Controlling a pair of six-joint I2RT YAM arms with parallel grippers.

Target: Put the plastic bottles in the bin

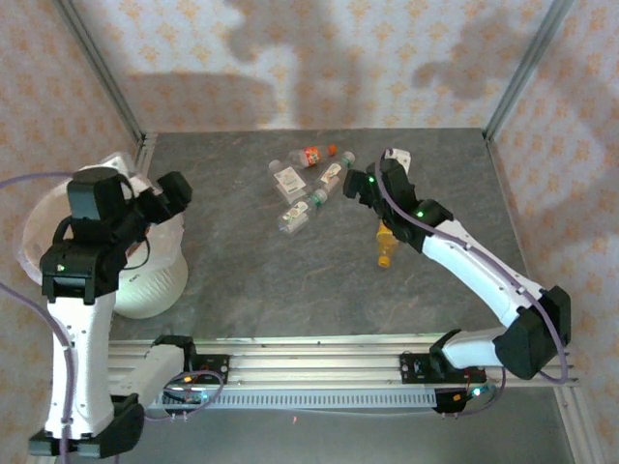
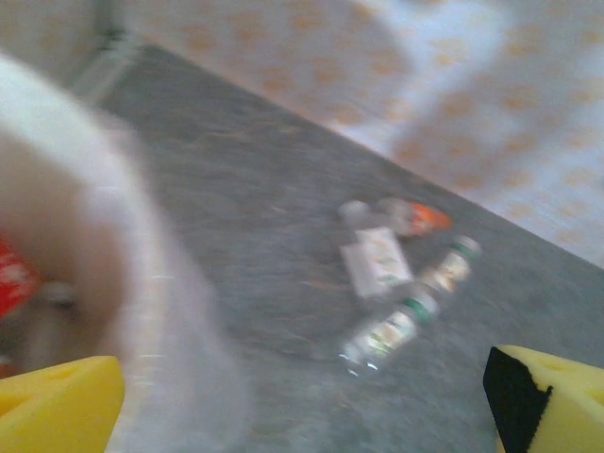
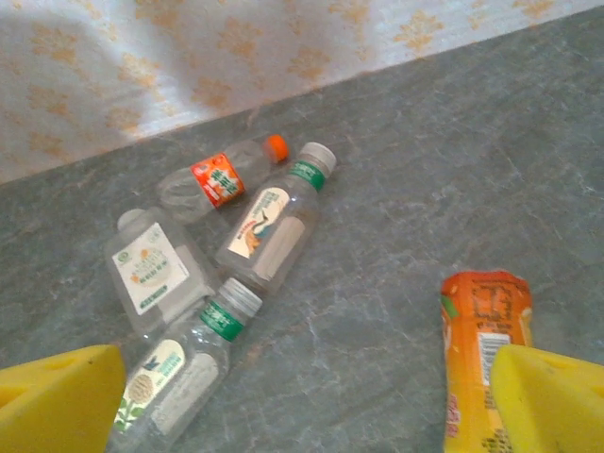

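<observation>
Inspecting the table, we find the left gripper (image 1: 177, 190) poised over the bin (image 1: 145, 280) at the left edge, its fingers (image 2: 57, 406) spread wide with nothing between them. A red-labelled item (image 2: 14, 283) lies inside the bin. The right gripper (image 1: 360, 184) hangs just beside the bottle cluster (image 1: 309, 184), fingers (image 3: 57, 401) likewise apart and empty.

Four clear bottles lie on their sides, touching: an orange-capped one (image 3: 219, 177), a green-capped one (image 3: 274, 222), a squarer white-capped one (image 3: 151, 269) and a second green-capped one (image 3: 184, 373). An orange bottle (image 3: 483, 349) lies apart, just beside the right finger and under that arm in the top view.

Hazards, in our judgement:
- Closing on one clustered bottle may push its neighbours — they are round and could roll.
- A descent here may clip the orange bottle and send it toward the near rail (image 1: 319, 362).
- The bin's thin liner could catch the left fingers as they move off the rim.

Room: the back wall (image 1: 319, 58) stands near behind the cluster, limiting a far-side approach. Bare table (image 1: 242, 271) between bin and cluster gives a free carrying lane.
</observation>
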